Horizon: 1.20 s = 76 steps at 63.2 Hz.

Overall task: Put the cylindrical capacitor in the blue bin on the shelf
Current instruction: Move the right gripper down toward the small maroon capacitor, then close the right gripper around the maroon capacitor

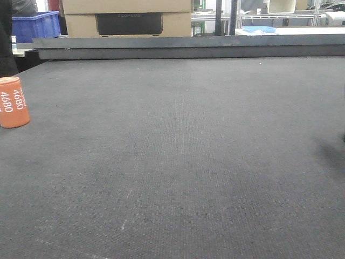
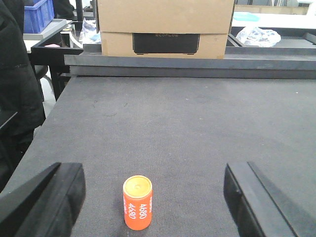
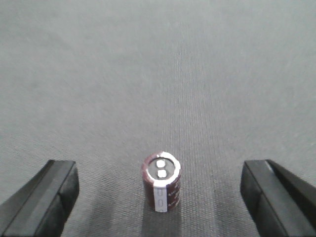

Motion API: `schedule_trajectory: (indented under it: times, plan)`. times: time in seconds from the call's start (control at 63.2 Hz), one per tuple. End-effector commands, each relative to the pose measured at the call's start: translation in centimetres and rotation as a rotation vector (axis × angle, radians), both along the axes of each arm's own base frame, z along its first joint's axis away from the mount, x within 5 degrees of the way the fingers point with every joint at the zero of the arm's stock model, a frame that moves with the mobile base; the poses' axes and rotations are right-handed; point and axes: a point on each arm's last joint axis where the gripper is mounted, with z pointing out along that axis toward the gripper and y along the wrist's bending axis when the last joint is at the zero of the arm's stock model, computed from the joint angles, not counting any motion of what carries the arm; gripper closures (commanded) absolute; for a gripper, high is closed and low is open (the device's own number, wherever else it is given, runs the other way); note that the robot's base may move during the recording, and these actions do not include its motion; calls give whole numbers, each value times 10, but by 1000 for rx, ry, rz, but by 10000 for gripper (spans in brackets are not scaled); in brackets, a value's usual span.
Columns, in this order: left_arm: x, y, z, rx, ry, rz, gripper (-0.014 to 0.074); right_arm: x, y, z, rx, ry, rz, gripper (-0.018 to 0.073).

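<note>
Cylindrical capacitor [image 1: 13,102], orange with "4680" printed on its side, is seen upright on the dark worktable mat [image 1: 188,151], at the left edge of the front view. Left gripper [image 2: 154,197] is positioned short of it. The jaws are held wide apart, and nothing is touched. Right gripper [image 3: 158,197] jaws are likewise spread. A small maroon white-striped can [image 3: 162,183] is stood between them, untouched. A cardboard box [image 2: 165,22] is noted beyond the mat's far edge.
</note>
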Motion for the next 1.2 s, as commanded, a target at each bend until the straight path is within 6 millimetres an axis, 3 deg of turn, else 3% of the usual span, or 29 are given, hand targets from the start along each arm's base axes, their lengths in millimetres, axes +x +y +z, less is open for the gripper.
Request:
schedule_trajectory:
  times: [0.0,0.237,0.443,0.617,0.822,1.186]
  plan:
    - [0,-1,4,-11,-23,-6,120,8,1,-6,-19,-37,3,-12]
    - [0,-1,4,-11,-20,-6,120,21,0,-27,-40,-45,-8,-12]
    - [0,-1,4,-11,-20,-6,120,14,-2,-43,-78,-87,-12,-11]
    - [0,-1,4,-11,-20,-6,120,19,-3,-53,-102,-170,-21,-10]
    - [0,-1,4,-11,-20,-6,120,21,-5,-74,-118,-112,-42,-10]
    - [0,-1,4,-11,-20,-6,120,34,-4,-77,-116,-121,-43,-10]
